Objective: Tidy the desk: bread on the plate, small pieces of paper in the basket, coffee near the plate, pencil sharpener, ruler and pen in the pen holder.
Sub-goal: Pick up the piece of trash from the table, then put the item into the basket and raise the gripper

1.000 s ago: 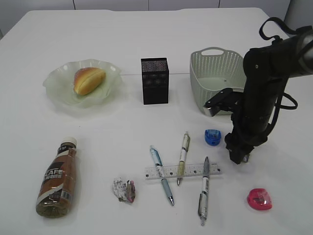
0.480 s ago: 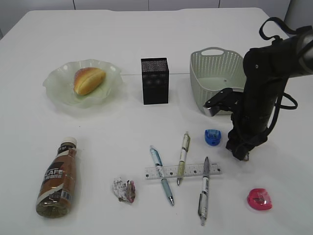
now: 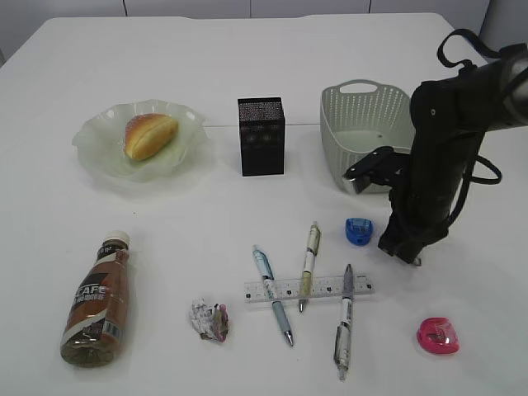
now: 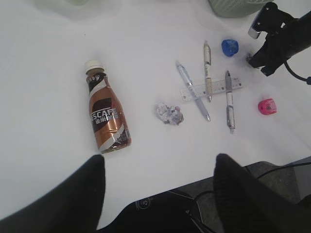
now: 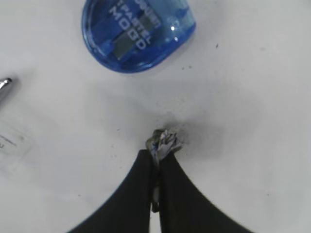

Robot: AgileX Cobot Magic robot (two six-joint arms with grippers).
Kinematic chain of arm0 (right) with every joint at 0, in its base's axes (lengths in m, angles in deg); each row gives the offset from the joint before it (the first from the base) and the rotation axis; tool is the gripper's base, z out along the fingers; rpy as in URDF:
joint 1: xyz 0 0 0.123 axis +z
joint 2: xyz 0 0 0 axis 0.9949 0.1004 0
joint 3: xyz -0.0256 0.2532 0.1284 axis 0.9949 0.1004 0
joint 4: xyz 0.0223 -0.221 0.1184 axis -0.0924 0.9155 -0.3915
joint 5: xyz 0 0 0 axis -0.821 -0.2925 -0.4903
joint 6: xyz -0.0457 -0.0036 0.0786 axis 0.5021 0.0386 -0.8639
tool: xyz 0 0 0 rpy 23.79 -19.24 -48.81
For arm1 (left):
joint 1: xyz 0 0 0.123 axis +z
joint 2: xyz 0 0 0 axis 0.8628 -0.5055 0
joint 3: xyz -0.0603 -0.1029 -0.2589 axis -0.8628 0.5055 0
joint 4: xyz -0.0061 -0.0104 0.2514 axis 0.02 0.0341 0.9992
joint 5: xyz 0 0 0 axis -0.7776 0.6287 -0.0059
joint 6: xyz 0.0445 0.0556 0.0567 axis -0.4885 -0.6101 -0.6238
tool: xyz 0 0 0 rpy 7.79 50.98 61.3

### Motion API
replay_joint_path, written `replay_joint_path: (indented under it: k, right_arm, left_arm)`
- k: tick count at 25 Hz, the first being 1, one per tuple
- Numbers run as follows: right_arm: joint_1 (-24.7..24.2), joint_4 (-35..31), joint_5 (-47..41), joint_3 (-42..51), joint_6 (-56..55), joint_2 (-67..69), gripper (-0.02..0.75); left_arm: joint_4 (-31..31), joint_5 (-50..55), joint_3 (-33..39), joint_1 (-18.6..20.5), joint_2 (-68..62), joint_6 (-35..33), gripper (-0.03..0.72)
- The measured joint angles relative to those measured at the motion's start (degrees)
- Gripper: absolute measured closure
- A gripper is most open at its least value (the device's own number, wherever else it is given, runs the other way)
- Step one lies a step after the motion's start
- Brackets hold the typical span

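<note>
My right gripper (image 3: 410, 254) is shut on a small crumpled piece of paper (image 5: 164, 141), just above the table beside the blue pencil sharpener (image 3: 359, 231) (image 5: 138, 34). A second paper ball (image 3: 209, 320) lies at the front. Three pens (image 3: 271, 294) (image 3: 308, 264) (image 3: 344, 320) lie across a clear ruler (image 3: 307, 289). A pink sharpener (image 3: 437, 336) sits front right. Bread (image 3: 149, 135) is on the glass plate (image 3: 95, 148). The coffee bottle (image 3: 97, 301) lies on its side. My left gripper (image 4: 160, 189) is open and empty, high above the table's front edge.
The black mesh pen holder (image 3: 261, 136) stands at centre back. The pale green basket (image 3: 363, 132) stands right behind my right arm. The table's front edge and cables show in the left wrist view.
My right gripper has closed on the paper. Everything else is still.
</note>
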State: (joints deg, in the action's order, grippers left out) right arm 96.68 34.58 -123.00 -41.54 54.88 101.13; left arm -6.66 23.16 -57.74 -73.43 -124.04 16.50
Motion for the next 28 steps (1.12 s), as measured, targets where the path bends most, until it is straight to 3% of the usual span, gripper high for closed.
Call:
replay_joint_path:
  k: [4,10,19,28]
  right_arm:
    - [0.0,0.0,-2.1,-0.7,-5.3,0.1,0.723]
    - [0.0,-0.2,-15.4,-6.6,-20.5,0.1,0.723]
    - [0.0,-2.9,-16.8,-11.2,-32.7,0.0,0.722]
    - [0.0,-2.8,-17.9,-19.9,-35.3,-6.2,0.722]
  left_arm:
    - [-0.1,0.0,0.0,0.0,0.0,0.0,0.182]
    - [-0.1,0.0,0.0,0.0,0.0,0.0,0.183]
    - [-0.5,0.0,0.0,0.0,0.0,0.0,0.183]
    - [-1.7,0.0,0.0,0.0,0.1,0.0,0.183]
